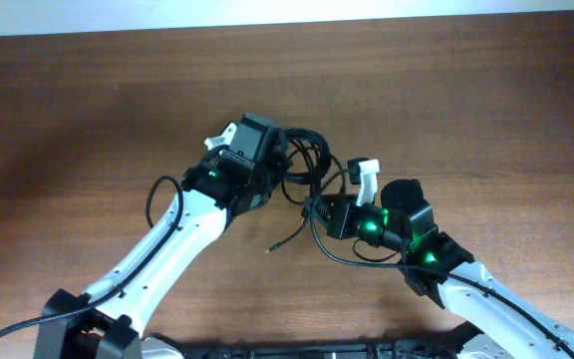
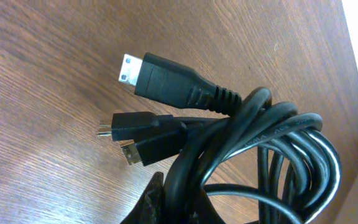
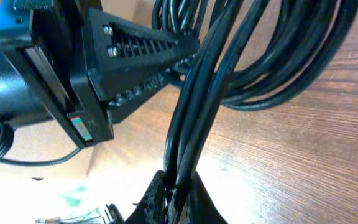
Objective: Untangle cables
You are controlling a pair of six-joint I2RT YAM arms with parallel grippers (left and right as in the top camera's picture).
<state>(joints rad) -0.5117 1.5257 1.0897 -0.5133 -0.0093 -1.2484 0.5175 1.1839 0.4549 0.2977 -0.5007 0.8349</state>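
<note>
Closest to the robot, the right gripper [image 3: 173, 198] has its jaws pinched on a few straight strands of the cables [image 3: 197, 106], just under the loops. A thin loose end [image 1: 287, 239] hangs over the table [image 1: 466, 100], a little nearer than the cables. The cables are held up over the middle of the table, between the two grippers, as one dark bunch of loops. On the left side of the cables, the left gripper [image 1: 267, 158] reaches in. Its jaws look pressed together on the loops, though the very tips are hard to see. Past the loops, three plugs [image 2: 166, 81] stick out over the wood, one big and two small, close side by side. The step now looks like pulling the bunch apart. It seems only just begun, since the loops are all wound into each other. To do it well, one gripper should hold firm and stay put while the other pulls slowly away from the cables. Pull along the strand, not across it, so the loops can slide open and not turn into a knot. The plugs may catch in a loop, so go gently and stop if the whole bunch drags along. It may help to grip just one cord next time, not several, so one cable comes free alone.
</note>
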